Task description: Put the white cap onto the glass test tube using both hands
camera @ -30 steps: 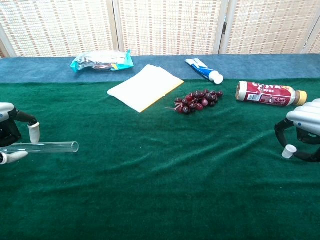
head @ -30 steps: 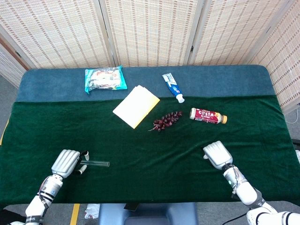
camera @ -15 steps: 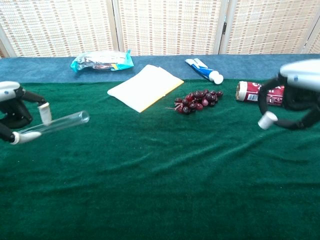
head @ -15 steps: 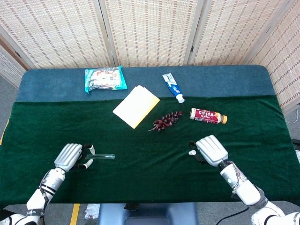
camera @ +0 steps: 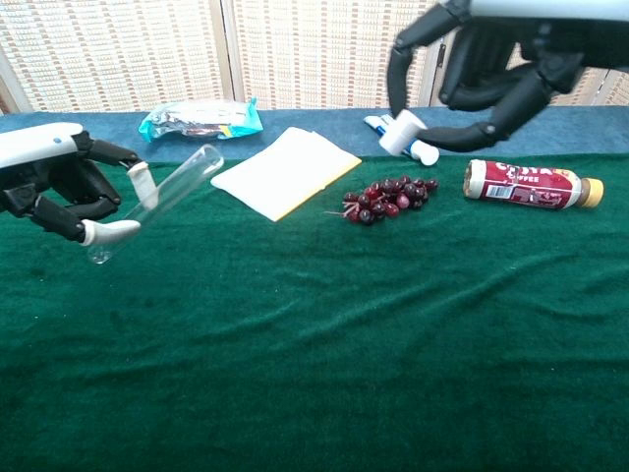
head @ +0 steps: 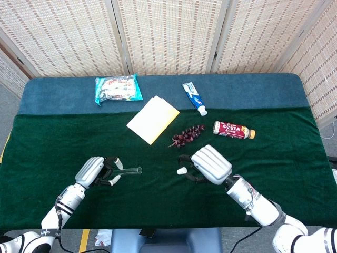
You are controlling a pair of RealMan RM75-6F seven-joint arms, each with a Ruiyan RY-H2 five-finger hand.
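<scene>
My left hand (head: 95,171) (camera: 61,183) holds the glass test tube (head: 130,171) (camera: 175,192) off the green cloth, its open mouth pointing right and upward. My right hand (head: 209,164) (camera: 496,61) pinches the small white cap (head: 181,171) (camera: 402,131) between thumb and a finger, raised above the table. In the head view the cap hangs to the right of the tube's mouth with a clear gap between them.
A bunch of dark grapes (head: 187,135), a yellow pad (head: 152,119), a toothpaste tube (head: 194,97), a red Costa bottle (head: 233,129) and a snack packet (head: 118,88) lie farther back. The green cloth (head: 158,200) covers the table's front.
Both hands have lifted and moved inward toward each other. The tube rose and tilted mouth-up; the cap travelled left and up from the table's right side.
</scene>
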